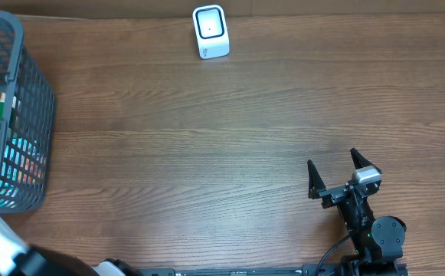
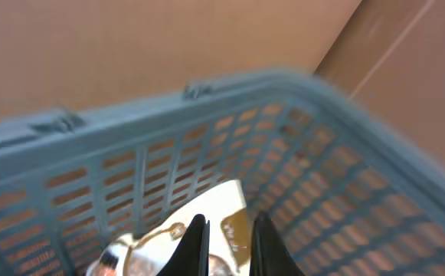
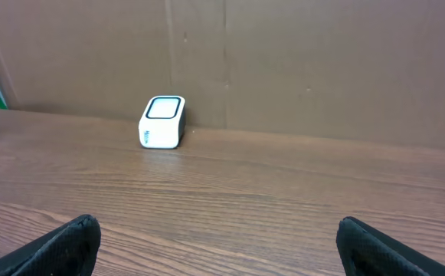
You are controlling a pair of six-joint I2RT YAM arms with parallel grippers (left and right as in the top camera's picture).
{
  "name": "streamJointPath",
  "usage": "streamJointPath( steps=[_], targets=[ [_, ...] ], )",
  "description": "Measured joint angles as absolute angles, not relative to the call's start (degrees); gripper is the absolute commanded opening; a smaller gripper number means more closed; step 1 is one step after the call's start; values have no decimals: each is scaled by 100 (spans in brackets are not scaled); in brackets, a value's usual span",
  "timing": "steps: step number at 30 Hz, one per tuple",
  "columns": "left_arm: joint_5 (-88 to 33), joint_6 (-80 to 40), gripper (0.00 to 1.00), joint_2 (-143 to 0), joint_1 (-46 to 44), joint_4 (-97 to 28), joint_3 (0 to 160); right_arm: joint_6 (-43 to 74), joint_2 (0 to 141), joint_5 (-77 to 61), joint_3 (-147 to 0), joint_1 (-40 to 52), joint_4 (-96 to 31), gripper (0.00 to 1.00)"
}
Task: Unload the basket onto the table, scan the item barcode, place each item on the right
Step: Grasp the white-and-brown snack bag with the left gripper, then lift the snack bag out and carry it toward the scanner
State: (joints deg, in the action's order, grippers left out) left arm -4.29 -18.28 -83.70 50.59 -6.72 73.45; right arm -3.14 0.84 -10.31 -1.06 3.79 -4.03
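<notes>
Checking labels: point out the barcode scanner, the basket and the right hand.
barcode scanner point(image 1: 209, 24), overhead view, on its dark-rimmed window.
basket point(image 1: 34, 130), overhead view, on its right mesh wall.
right hand point(image 1: 332, 159), overhead view, midway between its open fingertips.

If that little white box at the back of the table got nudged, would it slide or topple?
The white box looks squat and flat-based, so it would probably slide rather than tip. Small and plastic-looking, it is likely light.

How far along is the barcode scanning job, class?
Done: the left gripper is inside the basket, shut on a shiny packet. In hand: lifting it out. Left: showing its barcode to the scanner, which has nothing before it. The right gripper sits open, idle.
</notes>
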Motion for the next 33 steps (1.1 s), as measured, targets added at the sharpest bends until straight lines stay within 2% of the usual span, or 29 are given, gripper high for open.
streamJointPath(
  steps=[7, 8, 12, 16, 33],
  targets=[
    [-781, -2265, 4, -7341, 5059, -921, 7347, -316, 84, -1028, -106, 377, -405, 100],
    [-805, -2305, 7, -7279, 5059, -939, 7347, -316, 84, -1028, -106, 377, -405, 100],
    [-784, -2405, 42, -7290, 5059, -1334, 7356, -316, 84, -1031, -106, 377, -403, 100],
    [-674, -2368, 58, -7754, 5059, -1573, 7356, -316, 84, -1031, -106, 377, -403, 100],
    [3, -1802, 76, -10210, 5190, -1734, 7354, -314, 84, -1031, -106, 377, -403, 100]
  ],
)
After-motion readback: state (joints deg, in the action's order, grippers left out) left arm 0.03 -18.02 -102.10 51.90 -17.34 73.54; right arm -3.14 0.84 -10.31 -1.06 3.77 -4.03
